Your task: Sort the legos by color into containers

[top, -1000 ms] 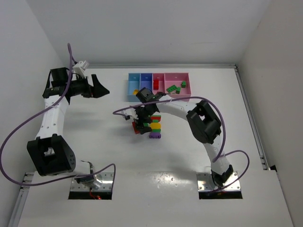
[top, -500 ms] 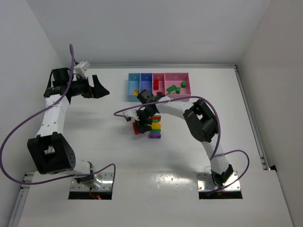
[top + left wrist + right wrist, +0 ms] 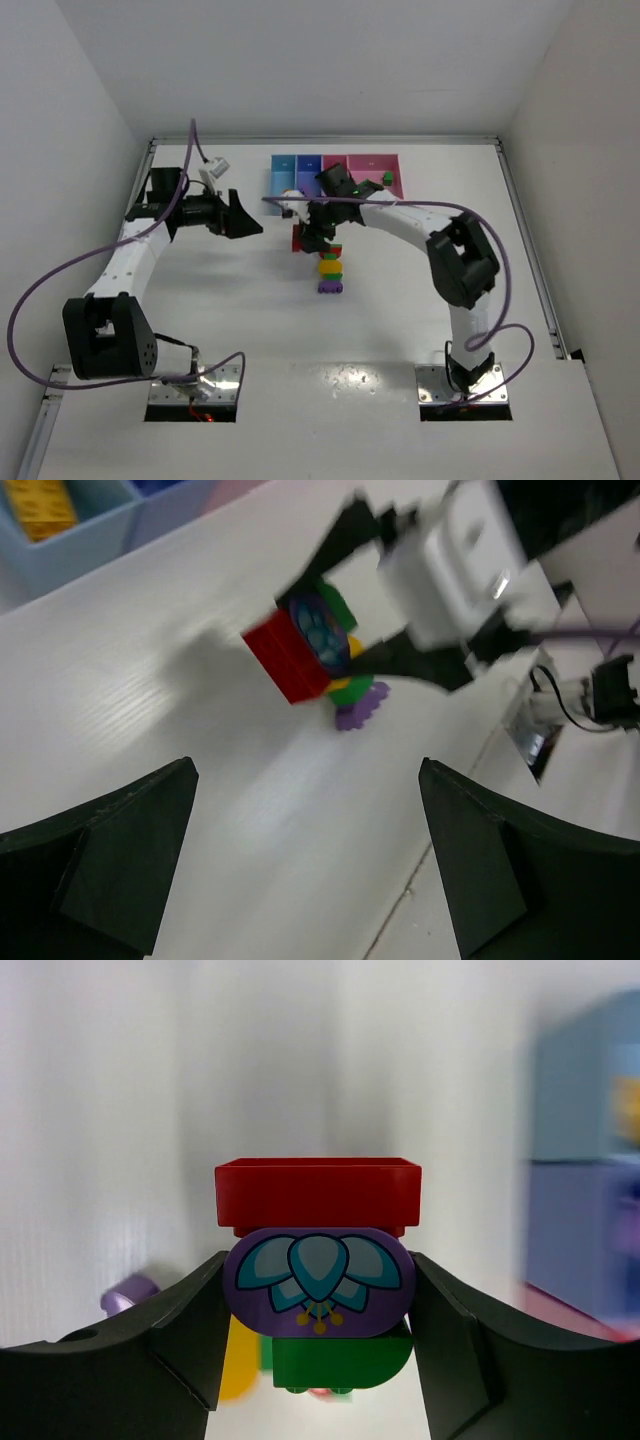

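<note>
1. While the right hand [image 3: 317,236] is closed on a small clump of legos [image 3: 318,1192], the left hand [image 3: 248,216] stands with its fingers wide apart and holds nothing.
2. This clump has three parts: a red brick on top, a purple rounded piece with a blue flower print in the middle, and a green piece under it. The two black fingers [image 3: 180,1330] press on the purple piece from both sides.
3. Seen from above, the held clump is just in front of the containers [image 3: 283,166], between them and the centre of the table [image 3: 200,300]. It seems to be lifted off the table, but the left wrist view is blurred, so I am not sure.
4. Another stack of legos [image 3: 329,268] lies near the centre of the table, just beside the held clump on its near side. It shows a little green and red at its far end, yellow in the middle and purple at its near end.
5. These containers are four joined bins at the far edge of the table, about in its middle. From left to right they are light blue, periwinkle, pink and a wider pink. The right arm [image 3: 400,218] covers a part of them.
6. One yellow lego [image 3: 40,502] lies in the light blue bin, and a green brick [image 3: 386,178] lies in the wider pink bin.
7. Over the left part of the table, the left hand points toward the clump and is well apart from it.
</note>
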You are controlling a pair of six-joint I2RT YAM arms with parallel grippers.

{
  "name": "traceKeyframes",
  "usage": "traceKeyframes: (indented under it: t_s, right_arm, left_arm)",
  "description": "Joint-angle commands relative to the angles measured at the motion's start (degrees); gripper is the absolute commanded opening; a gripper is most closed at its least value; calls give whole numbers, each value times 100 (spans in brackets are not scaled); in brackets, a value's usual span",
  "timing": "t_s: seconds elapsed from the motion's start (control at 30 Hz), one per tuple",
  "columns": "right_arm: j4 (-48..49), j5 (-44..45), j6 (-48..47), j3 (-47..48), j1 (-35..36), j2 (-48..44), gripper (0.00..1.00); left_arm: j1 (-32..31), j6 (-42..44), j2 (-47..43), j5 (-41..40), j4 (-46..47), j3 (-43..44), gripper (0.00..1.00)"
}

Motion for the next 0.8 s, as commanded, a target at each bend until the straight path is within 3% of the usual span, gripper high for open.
traceKeyframes:
  t_s: [0.0,0.3,0.77]
  right_arm:
    - [661,-42,659,38,-246,-1049,33]
    - [723,-95,845,-14,-186,-1666,33]
    - [670,-157,897,-15,-9,-1745,33]
  left_arm:
    - [-457,-60,-53,700,516,-90,100]
    - [-896,-315,1080,1131,815,814,98]
    - [-1186,-799,1547,1499,1256,1140,96]
